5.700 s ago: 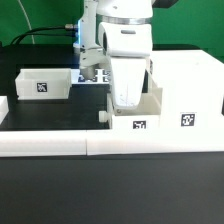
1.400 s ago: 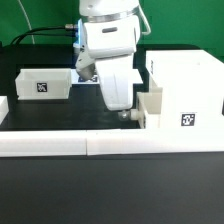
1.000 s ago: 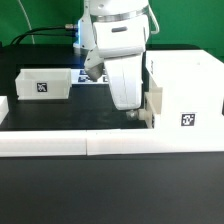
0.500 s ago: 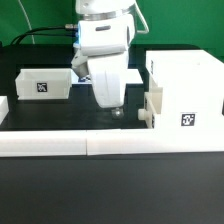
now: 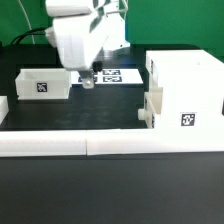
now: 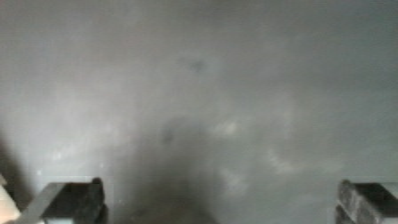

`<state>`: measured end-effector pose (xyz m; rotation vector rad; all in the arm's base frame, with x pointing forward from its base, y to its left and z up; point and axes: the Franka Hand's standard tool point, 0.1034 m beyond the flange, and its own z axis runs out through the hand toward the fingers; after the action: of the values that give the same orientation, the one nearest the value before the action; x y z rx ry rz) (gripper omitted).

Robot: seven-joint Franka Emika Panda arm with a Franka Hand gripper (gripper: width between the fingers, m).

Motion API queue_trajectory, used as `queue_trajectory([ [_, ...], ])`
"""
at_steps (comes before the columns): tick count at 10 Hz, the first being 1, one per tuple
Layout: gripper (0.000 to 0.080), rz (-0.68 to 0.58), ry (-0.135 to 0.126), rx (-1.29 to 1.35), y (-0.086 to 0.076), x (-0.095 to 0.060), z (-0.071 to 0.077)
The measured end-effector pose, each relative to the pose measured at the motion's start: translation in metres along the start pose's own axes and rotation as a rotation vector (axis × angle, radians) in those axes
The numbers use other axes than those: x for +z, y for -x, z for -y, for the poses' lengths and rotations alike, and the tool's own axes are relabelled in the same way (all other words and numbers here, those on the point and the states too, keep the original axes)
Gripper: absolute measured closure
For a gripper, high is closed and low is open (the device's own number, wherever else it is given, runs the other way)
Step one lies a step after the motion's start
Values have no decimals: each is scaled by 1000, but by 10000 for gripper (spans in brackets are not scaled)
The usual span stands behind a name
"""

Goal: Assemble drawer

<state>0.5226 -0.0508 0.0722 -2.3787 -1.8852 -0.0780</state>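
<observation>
**A:** Where do we log the gripper (image 5: pixel 88 81)?

**B:** Over the dark tabletop (image 5: pixel 60 115), near the end of the loose tray (image 5: pixel 45 84) at the exterior view's left. Whether they touch, we cannot tell. The marker board (image 5: pixel 113 75) lies just behind.

**A:** Jaws?

**B:** Spread wide. In the wrist view we see both fingertips (image 6: pixel 68 200) well apart with only bare surface between them. Nothing held.

**A:** Other drawer parts?

**B:** We note the tall shell (image 5: pixel 186 90) upright at the exterior view's right, tag on its front. A second tray (image 5: pixel 150 108) sits most of the way inside it. The long white bars (image 5: pixel 90 143) lie along the near edge.
</observation>
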Motion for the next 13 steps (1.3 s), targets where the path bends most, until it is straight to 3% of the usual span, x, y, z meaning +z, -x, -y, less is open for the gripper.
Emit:
queue_trajectory([
  [1, 150, 2, -21, 27, 6, 1, 5],
  [6, 150, 0, -21, 190, 6, 3, 5],
  [8, 150, 3, 15, 397, 37, 1, 15],
  [9, 150, 3, 44, 528, 51, -1, 27],
  [10, 150, 6, 56, 637, 63, -3, 44],
  [12, 150, 8, 76, 829, 72, -3, 64],
  [13, 150, 3, 82, 962, 68, -3, 69],
])
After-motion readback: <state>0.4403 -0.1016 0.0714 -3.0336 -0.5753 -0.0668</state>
